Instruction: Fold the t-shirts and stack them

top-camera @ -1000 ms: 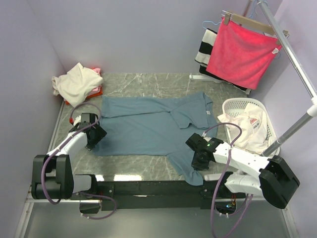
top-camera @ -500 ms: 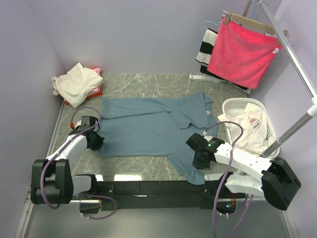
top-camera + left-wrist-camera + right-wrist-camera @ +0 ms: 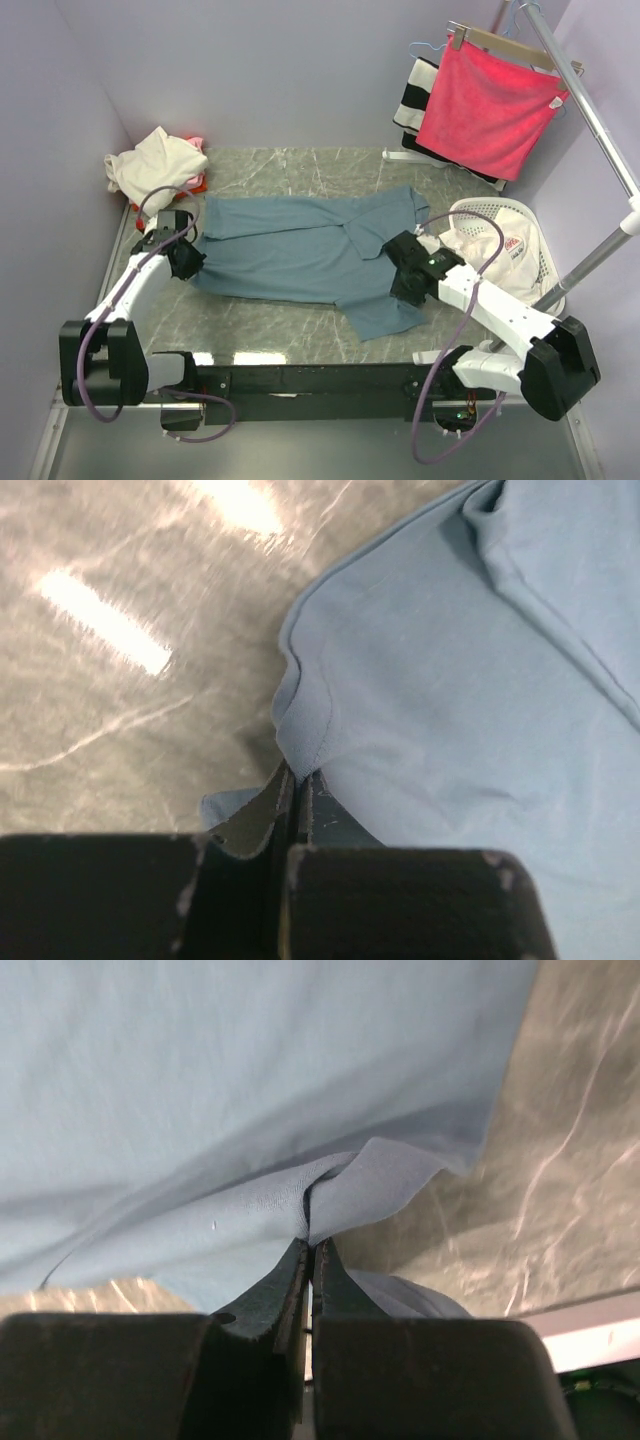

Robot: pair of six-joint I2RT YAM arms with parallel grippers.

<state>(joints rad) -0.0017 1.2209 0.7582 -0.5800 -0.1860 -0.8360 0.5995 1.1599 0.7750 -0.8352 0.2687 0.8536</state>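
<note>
Both arms have shifted toward the upper part of the frame, drawing the lower edge of the blue-grey t-shirt [image 3: 290, 250] away from the near rim of the bench [image 3: 300, 172].
Now pressed together, the left gripper [image 3: 188, 262] pinches the shirt's lower-left corner; the right gripper [image 3: 408, 287] pinches a bunched fold at its lower right. The shirt lies mid-frame on the bench; the cream t-shirt [image 3: 155, 168] sits upper left.

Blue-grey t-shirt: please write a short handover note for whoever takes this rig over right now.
The left gripper is shut on the blue-grey t-shirt at its left edge. The right gripper is shut on its near right part.
The shirt lies spread on the table, only its far side folded in.
The cream t-shirt is crumpled at far left. The white printed t-shirt is in the basket.
Left: fold all, stack.
</note>
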